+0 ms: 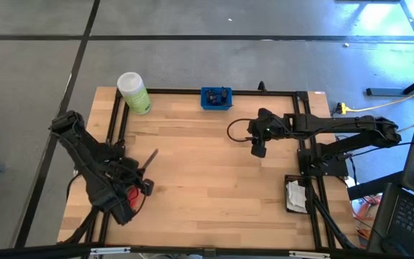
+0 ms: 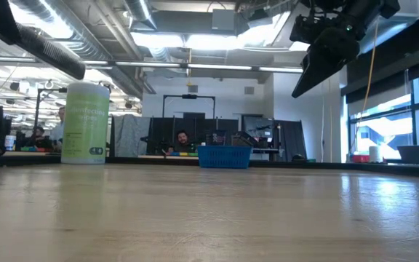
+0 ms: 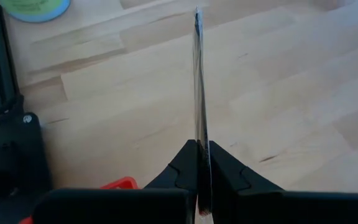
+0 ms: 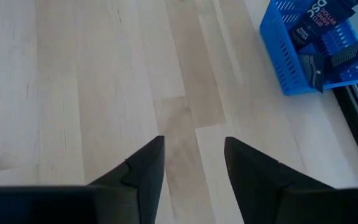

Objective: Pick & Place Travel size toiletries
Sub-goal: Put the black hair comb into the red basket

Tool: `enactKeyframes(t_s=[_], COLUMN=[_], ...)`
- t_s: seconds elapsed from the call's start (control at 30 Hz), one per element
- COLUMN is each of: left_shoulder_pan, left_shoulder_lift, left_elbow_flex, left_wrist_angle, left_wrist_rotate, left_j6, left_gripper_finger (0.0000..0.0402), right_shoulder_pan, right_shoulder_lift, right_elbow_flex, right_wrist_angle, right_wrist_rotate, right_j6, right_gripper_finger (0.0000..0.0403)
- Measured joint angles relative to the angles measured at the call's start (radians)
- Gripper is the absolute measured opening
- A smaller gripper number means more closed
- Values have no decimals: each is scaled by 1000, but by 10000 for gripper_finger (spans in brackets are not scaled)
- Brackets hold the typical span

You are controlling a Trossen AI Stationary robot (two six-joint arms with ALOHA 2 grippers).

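While the left end effector pinches one thin sachet, the right end effector gapes empty.

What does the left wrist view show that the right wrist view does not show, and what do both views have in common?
Only the left wrist view shows the left gripper shut on a thin flat packet seen edge-on, a red tray corner beside the fingers, and the base of the light-green bottle.

Only the right wrist view shows the right gripper open with nothing between its fingers, and the blue basket holding dark packets.

Both views show the bare wooden table beyond the fingers.
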Motion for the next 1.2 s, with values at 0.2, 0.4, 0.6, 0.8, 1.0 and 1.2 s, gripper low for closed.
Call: enactKeyframes(t_s=[0.2, 0.4, 0.6, 0.8, 1.0, 1.2], left_shoulder_pan=[12, 12, 13, -21, -107, -159], left_shoulder_lift=[0, 0, 0, 20, 106, 248], left_elbow_flex=[0, -2, -53, -54, 68, 256], left_wrist_angle=[0, 1, 46, 137, 71, -3], left_wrist_rotate=[-21, -71, -37, 105, 273, 412], left_j6=[10, 14, -19, -43, -148, -173], left_gripper_finger=[9, 10, 10, 10, 10, 10], right_shoulder_pan=[0, 0, 0, 0, 0, 0], right_shoulder_lift=[0, 0, 0, 0, 0, 0], right_elbow_flex=[0, 0, 0, 0, 0, 0], right_wrist_angle=[0, 5, 5, 4, 4, 6], right_wrist_rotate=[0, -1, -8, -8, -8, -8], right_j6=[0, 1, 3, 3, 2, -2], right_gripper_finger=[180, 175, 162, 164, 178, 183])
